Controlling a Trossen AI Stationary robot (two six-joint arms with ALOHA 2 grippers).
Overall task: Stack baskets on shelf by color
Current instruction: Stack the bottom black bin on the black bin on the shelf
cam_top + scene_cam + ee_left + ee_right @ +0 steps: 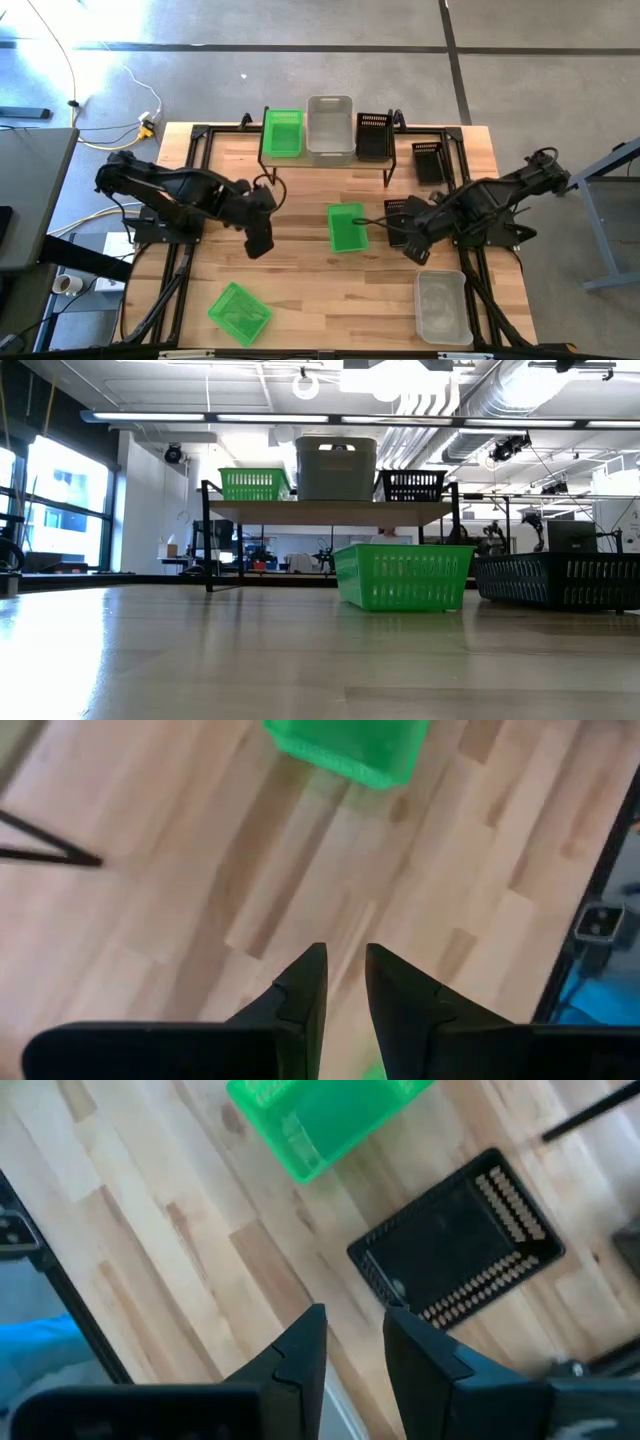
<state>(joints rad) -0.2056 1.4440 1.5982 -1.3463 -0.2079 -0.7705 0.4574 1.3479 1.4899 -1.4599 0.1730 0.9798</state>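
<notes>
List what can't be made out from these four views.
- Stack counts on the shelf: the high view shows only the top of the green basket, whitish basket and black basket; any nested beneath are hidden.
- Black basket on the table: partly covered by the right arm in the high view.
- Left gripper: absent from the low view.
- Green basket: cut off by the left wrist picture's edge.

Both arms reaching inward, left gripper (pixel 259 243) and right gripper (pixel 414 247) empty, fingers narrowly parted.
</notes>
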